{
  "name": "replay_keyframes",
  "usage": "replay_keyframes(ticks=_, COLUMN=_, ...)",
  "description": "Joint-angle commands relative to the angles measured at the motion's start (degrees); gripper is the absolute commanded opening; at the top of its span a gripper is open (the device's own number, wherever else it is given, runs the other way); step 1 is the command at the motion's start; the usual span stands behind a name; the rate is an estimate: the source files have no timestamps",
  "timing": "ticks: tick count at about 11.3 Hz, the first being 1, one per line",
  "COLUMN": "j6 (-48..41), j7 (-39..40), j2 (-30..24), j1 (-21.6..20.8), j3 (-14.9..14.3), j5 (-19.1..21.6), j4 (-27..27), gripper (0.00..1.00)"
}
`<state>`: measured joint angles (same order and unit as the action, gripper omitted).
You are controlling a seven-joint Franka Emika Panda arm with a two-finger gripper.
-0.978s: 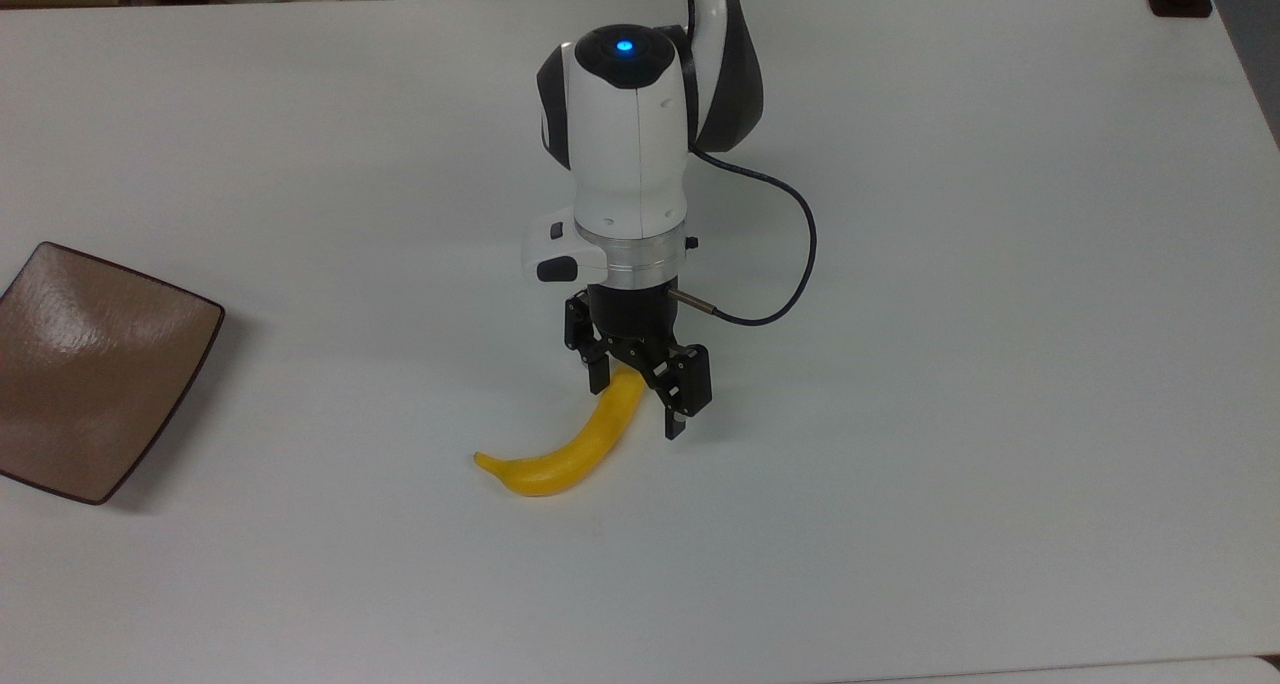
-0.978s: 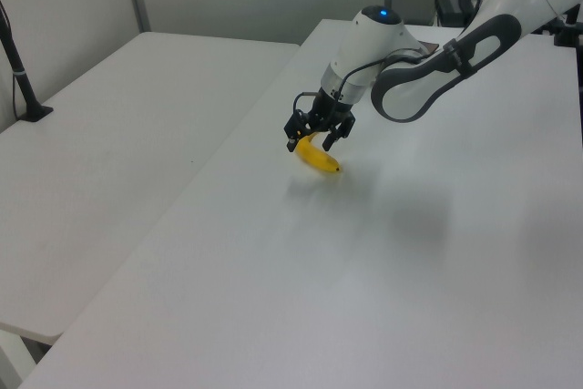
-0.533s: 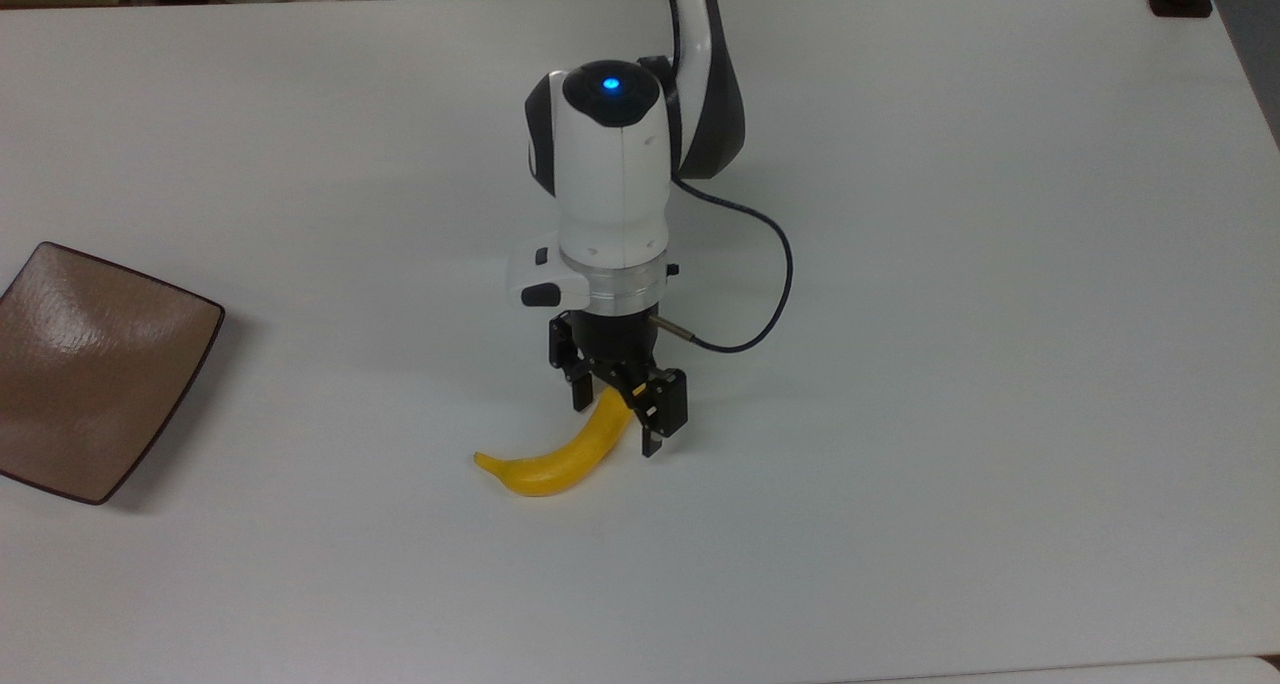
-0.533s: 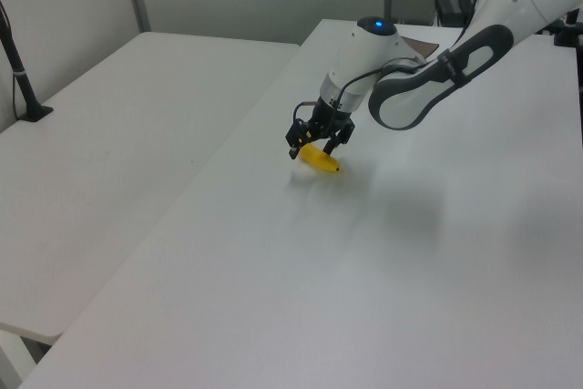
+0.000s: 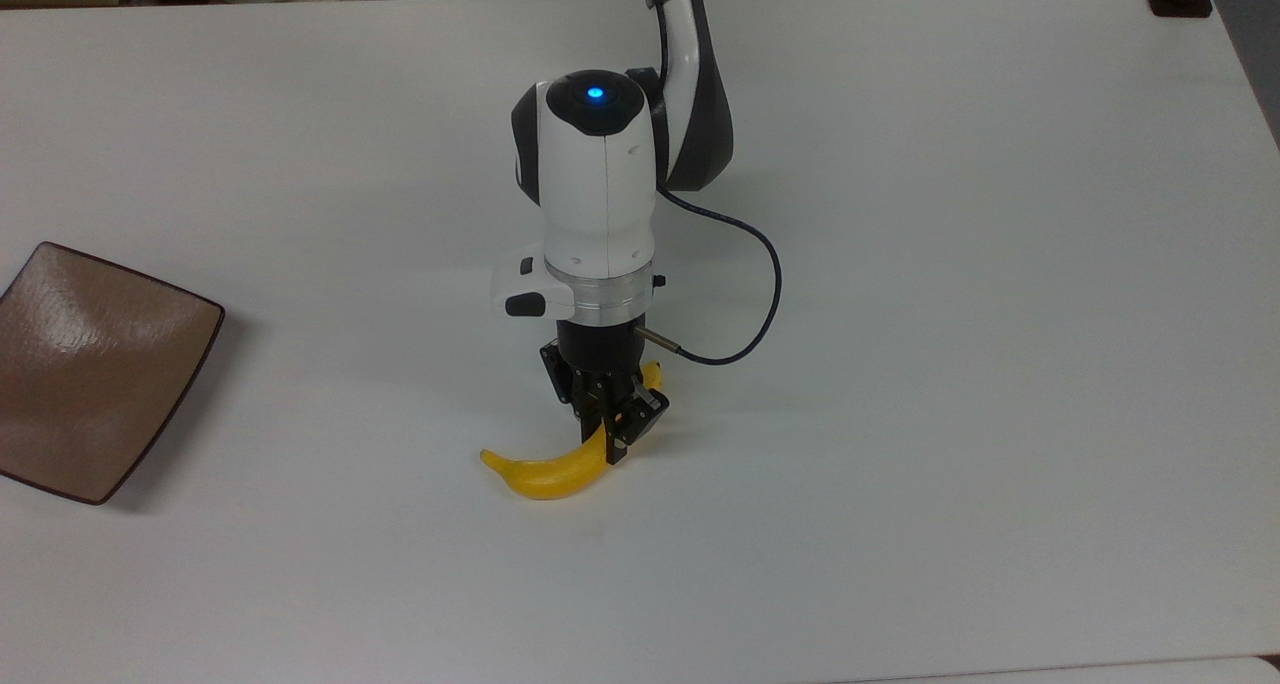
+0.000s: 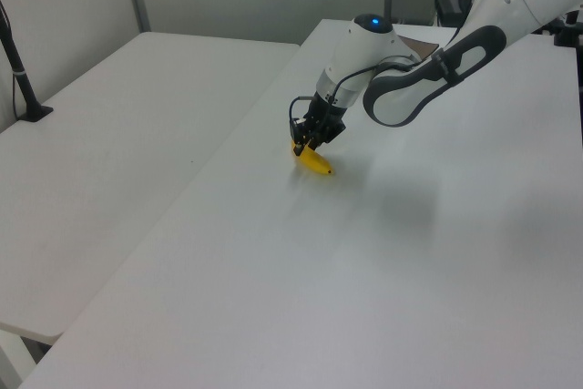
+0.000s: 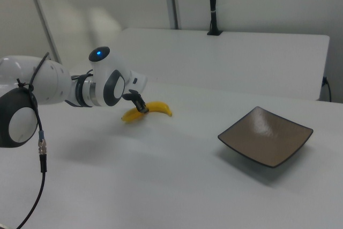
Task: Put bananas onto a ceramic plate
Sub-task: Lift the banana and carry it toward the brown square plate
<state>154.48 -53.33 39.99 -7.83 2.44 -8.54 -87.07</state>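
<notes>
I've got the end effector (image 5: 606,426) clenched on the banana (image 5: 552,470) mid-length for balance; plate (image 5: 90,354) waits far left on the top view's tabletop (image 5: 1000,314).

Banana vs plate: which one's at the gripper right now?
The banana. The gripper is closed around it on the table; the plate sits apart at the top view's left edge, nothing on it.

Glossy brown ceramic plate (image 5: 95,358), rippled sheen; smooth yellow banana (image 5: 545,471); matt white bench (image 5: 950,364); matt black gripper (image 5: 605,434) under glossy white plastic arm (image 5: 595,189)
</notes>
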Motion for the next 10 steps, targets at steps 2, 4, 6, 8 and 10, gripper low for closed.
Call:
replay_keyframes(ticks=2, j6=0.47, j7=2.34, j2=-0.78, j1=0.18, j3=-0.15, j5=-1.56, j4=1.02, gripper=0.09)
replay_keyframes(ticks=4, j6=-1.02, j7=10.67, j2=-3.84, j1=0.36, j3=-0.06, j5=-0.25, j4=0.85, gripper=0.09)
replay_keyframes(ticks=6, j6=-5.49, j7=14.82, j2=-5.71, j1=1.58, j3=-0.06, j5=-0.07, j4=1.54, gripper=0.09)
replay_keyframes(ticks=8, j6=-7.26, j7=17.02, j2=-6.58, j1=2.11, j3=-0.24, j5=-0.59, j4=2.78, gripper=0.09)
replay_keyframes(ticks=10, j6=-9.45, j7=23.16, j2=-7.37, j1=3.25, j3=-0.77, j5=-0.33, j4=2.87, gripper=0.09)
